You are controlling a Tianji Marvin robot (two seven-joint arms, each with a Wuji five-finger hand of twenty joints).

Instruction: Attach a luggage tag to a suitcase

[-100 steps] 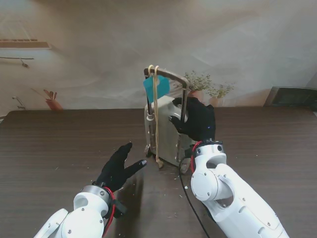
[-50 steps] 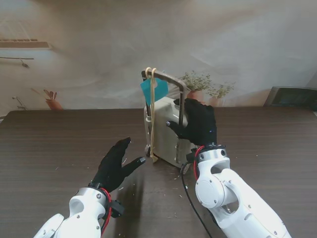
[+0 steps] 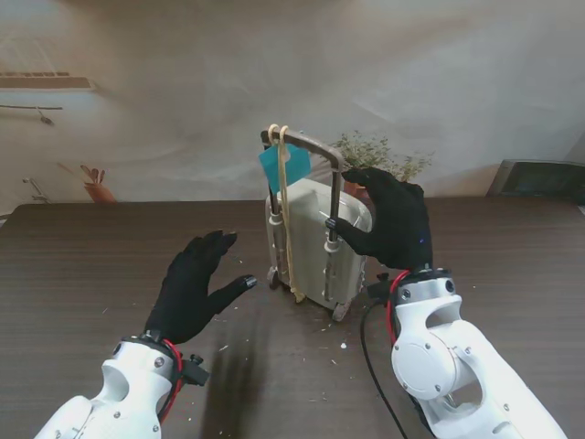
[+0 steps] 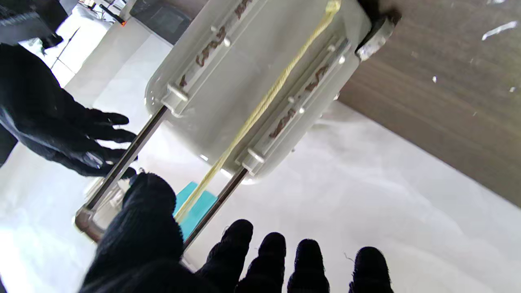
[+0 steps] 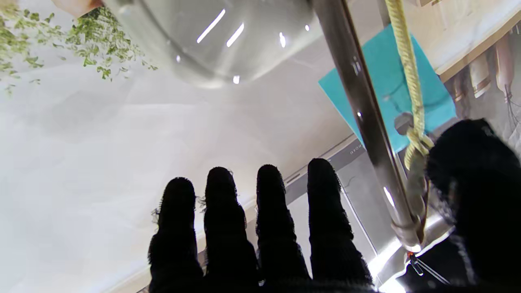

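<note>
A small white suitcase [image 3: 315, 247] stands upright mid-table with its telescopic handle [image 3: 306, 143] pulled out. A teal luggage tag [image 3: 285, 165] hangs at the handle's left end on a yellow cord [image 3: 289, 233] that trails down the case's back. My left hand [image 3: 196, 285] is open, fingers spread, a short way left of the case. My right hand [image 3: 391, 224] is open at the case's right side, thumb by the right handle post. In the left wrist view the case [image 4: 252, 81], cord [image 4: 260, 110] and tag [image 4: 195, 211] show. The right wrist view has the tag [image 5: 386, 89] and post [image 5: 362, 110].
The dark wooden table [image 3: 101, 265] carries small white flecks [image 3: 343, 346] near the case. A black cable [image 3: 366, 361] runs along my right arm. Potted plants [image 3: 379, 151] stand behind the case and a pot [image 3: 96, 189] sits at the far left.
My right hand has come off the suitcase body and moved right, fingers opening upward. My left hand has lifted, shifting slightly left. The case has turned a little.
</note>
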